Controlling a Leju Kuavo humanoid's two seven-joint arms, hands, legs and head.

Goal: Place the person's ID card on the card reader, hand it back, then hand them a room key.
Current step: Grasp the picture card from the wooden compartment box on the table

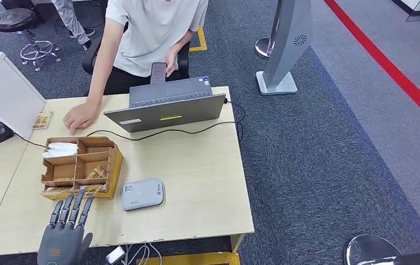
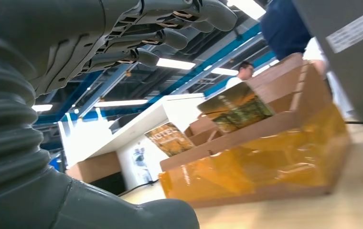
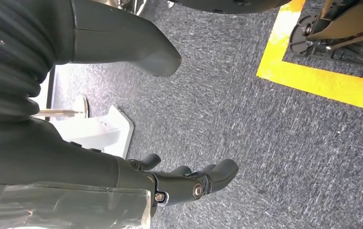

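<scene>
My left hand (image 1: 64,232) hovers open over the table's front left, fingers stretched toward a cardboard organizer box (image 1: 80,165). Printed hotel key cards (image 1: 94,175) stand in the box's near compartments. In the left wrist view the fingers (image 2: 170,36) hang just short of the box (image 2: 265,162), and two key cards (image 2: 234,107) stick up from it. A grey card reader (image 1: 142,194) lies flat just right of the box with nothing on it. My right hand (image 3: 189,183) hangs above the carpet, fingers loosely bent, holding nothing.
A seated person holds a phone (image 1: 158,72) behind an open laptop (image 1: 166,107); their other hand (image 1: 80,117) rests on the table beside a small patterned card (image 1: 42,120). A black cable (image 1: 197,130) runs across the table. A white box (image 1: 3,91) stands at the far left.
</scene>
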